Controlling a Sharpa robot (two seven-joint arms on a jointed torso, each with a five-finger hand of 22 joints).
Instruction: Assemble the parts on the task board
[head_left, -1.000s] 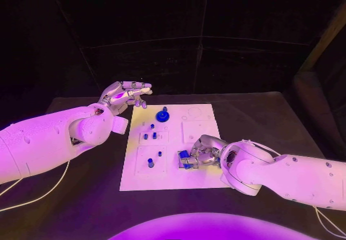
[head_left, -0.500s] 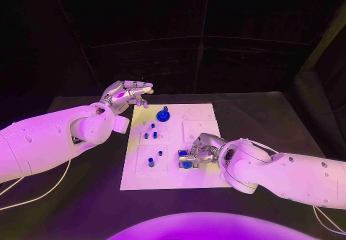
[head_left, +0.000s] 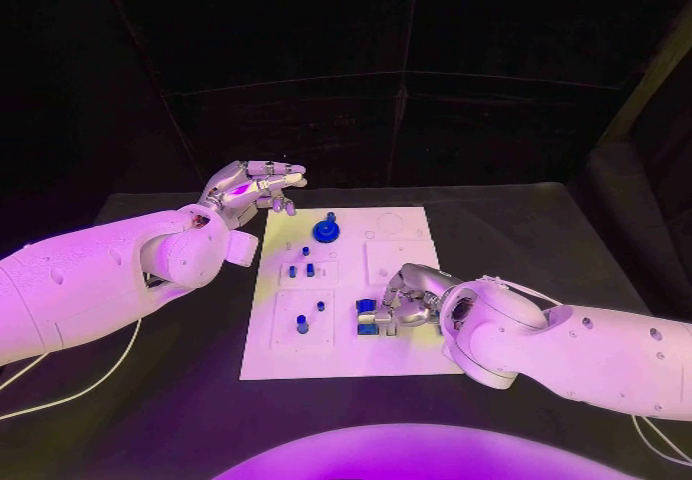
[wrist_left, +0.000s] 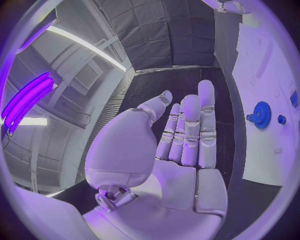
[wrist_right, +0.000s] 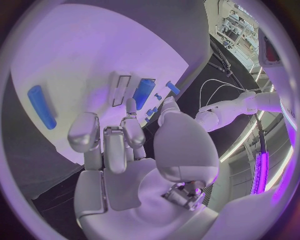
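The white task board (head_left: 274, 350) lies in the middle of the table. A blue gear (head_left: 326, 232) stands near its far edge, and the left wrist view also shows this gear (wrist_left: 258, 115). Small blue pegs (head_left: 299, 270) stand in the board's left half. My right hand (head_left: 407, 300) is bent over the board's near right part. A blue block (wrist_right: 143, 92) sits between its thumb and a fingertip, beside a white slot. My left hand (head_left: 254, 186) hovers past the board's far left corner, its fingers (wrist_left: 187, 130) straight and holding nothing.
A long blue piece (wrist_right: 41, 106) lies on the board away from my right hand. Another blue peg (head_left: 302, 324) stands in the board's near left part. Black tabletop (head_left: 159, 400) surrounds the board on all sides.
My right hand has shifted slightly over the blue block, which shows a little differently under the fingers. The left hand has stayed where it was.
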